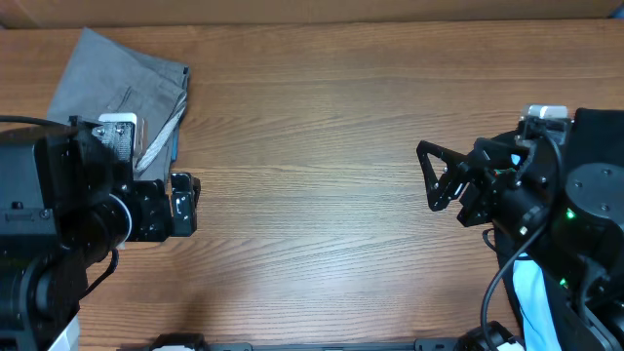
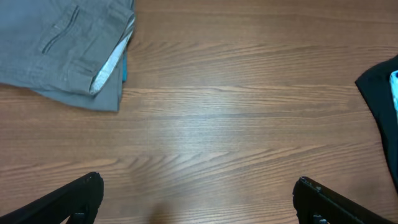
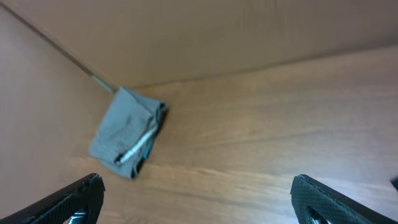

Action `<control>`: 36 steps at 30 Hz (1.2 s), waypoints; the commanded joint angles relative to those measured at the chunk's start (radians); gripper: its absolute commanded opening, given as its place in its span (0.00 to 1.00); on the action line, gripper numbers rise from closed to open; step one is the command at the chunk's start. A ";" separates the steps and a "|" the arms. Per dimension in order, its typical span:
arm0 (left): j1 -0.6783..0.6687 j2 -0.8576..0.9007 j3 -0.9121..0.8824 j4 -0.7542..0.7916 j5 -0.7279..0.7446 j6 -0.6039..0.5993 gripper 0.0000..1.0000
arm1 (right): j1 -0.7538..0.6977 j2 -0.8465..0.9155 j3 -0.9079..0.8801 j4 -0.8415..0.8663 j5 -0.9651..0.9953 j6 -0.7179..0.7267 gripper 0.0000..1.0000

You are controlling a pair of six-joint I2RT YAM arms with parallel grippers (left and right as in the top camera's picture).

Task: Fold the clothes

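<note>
Folded grey shorts (image 1: 122, 88) with a pale lining edge lie at the table's back left; they also show in the left wrist view (image 2: 68, 46) and the right wrist view (image 3: 127, 134). A thin blue edge peeks from under the fold. My left gripper (image 1: 183, 203) is open and empty just in front of the shorts, its fingers wide apart in its wrist view (image 2: 198, 199). My right gripper (image 1: 436, 175) is open and empty at the right, away from the shorts, fingers wide in its wrist view (image 3: 198, 196). A black garment (image 2: 380, 106) shows at the right edge of the left wrist view.
The wooden table (image 1: 322, 146) spreads between the two arms. A brown wall or board (image 3: 205, 37) stands along the table's far side. A pale blue and white item (image 1: 531, 297) lies under the right arm.
</note>
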 commanded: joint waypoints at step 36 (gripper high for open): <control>-0.006 0.126 -0.009 -0.001 -0.012 -0.018 1.00 | -0.313 -0.280 -0.647 0.586 -0.078 -0.127 1.00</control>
